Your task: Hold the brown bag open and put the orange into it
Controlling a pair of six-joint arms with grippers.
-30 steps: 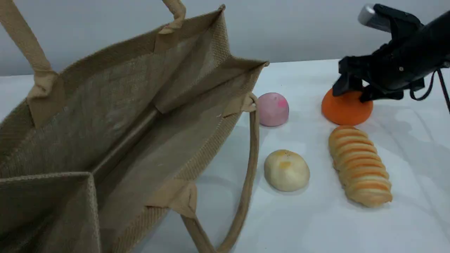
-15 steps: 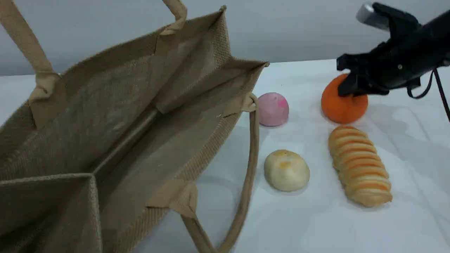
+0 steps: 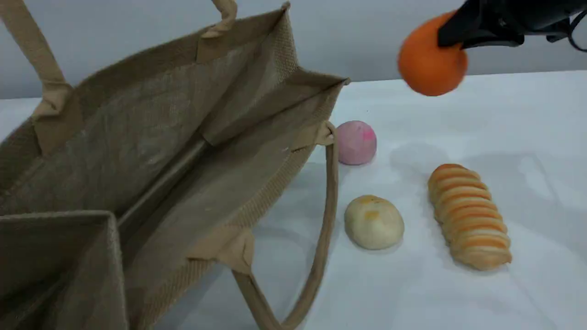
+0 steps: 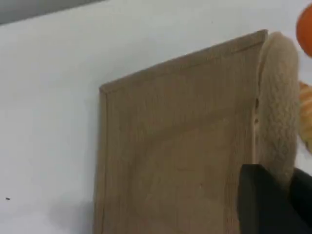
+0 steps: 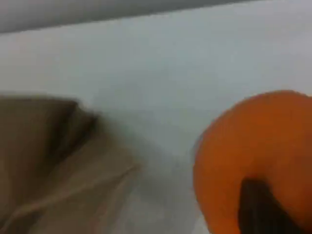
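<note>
The large tan woven jute bag [image 3: 151, 151] stands mouth-up on the white worktop [image 3: 504, 298], its beige handle [image 4: 278, 112] pinched by the closed left hand [image 4: 273, 204]. Beyond, the closed right hand [image 3: 458, 34] carries the round bright orange [image 3: 431, 57] aloft, clear for bagging.

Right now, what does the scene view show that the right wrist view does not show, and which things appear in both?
Only the scene view shows the pink ball, the pale bun, the striped bread loaf and the open inside of the brown bag with its handles. Only the right wrist view shows the right gripper's fingertip close up, pressed against the fruit. Both show the orange held off the white table by the right gripper, and part of the brown bag.
</note>
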